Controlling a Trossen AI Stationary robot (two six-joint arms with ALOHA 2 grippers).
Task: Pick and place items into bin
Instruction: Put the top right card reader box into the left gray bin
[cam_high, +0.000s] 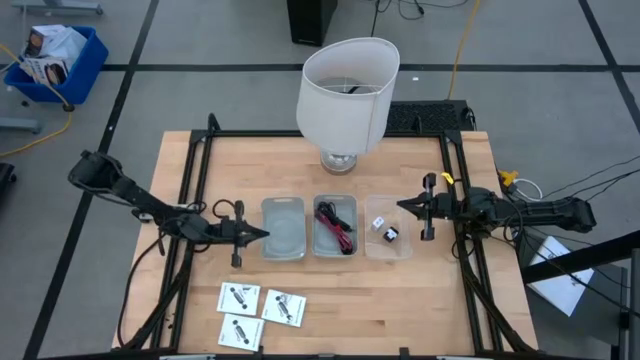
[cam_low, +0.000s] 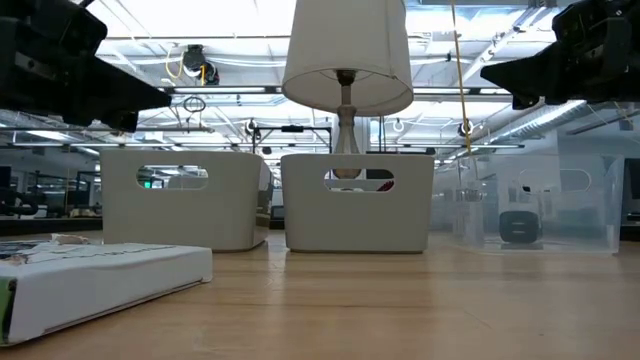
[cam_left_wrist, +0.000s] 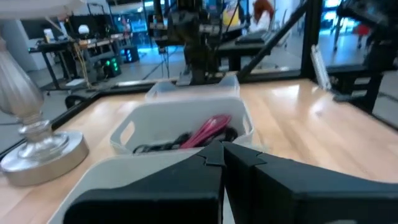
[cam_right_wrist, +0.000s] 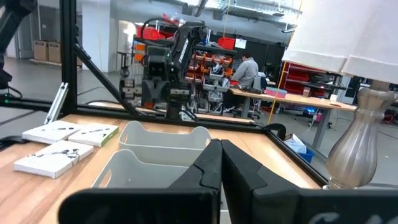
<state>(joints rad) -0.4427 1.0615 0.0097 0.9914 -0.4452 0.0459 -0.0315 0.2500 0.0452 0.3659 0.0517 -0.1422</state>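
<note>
Stood at the table's (cam_high: 200, 160) far edge, behind the bins: the lamp (cam_high: 347, 95), base on the wood, shade wide.

Lay in a row across the middle, side by side: left bin (cam_high: 283, 228), pale and holding nothing visible; middle bin (cam_high: 335, 226), with the black cable (cam_high: 330, 215) and the red cable (cam_high: 343, 238) tangled together inside; clear bin (cam_high: 388, 229) at the right, with the block (cam_high: 379, 223) and a small dark piece (cam_high: 392, 236) inside, just beside each other.

Hovered just left of the left bin: left gripper (cam_high: 262, 234), fingers pressed together, tips pointing at the bin wall, holding nothing. Showed the same in the left wrist view, fingers (cam_left_wrist: 205, 158) meeting above the near rim.

Hovered just right of the clear bin: right gripper (cam_high: 401, 207), fingers likewise pressed together and empty, pointing at that bin.

Lay flat on the wood near the front edge, left of centre, well apart from the bins: three packets (cam_high: 261, 309), two abreast and one in front, close together.
</note>
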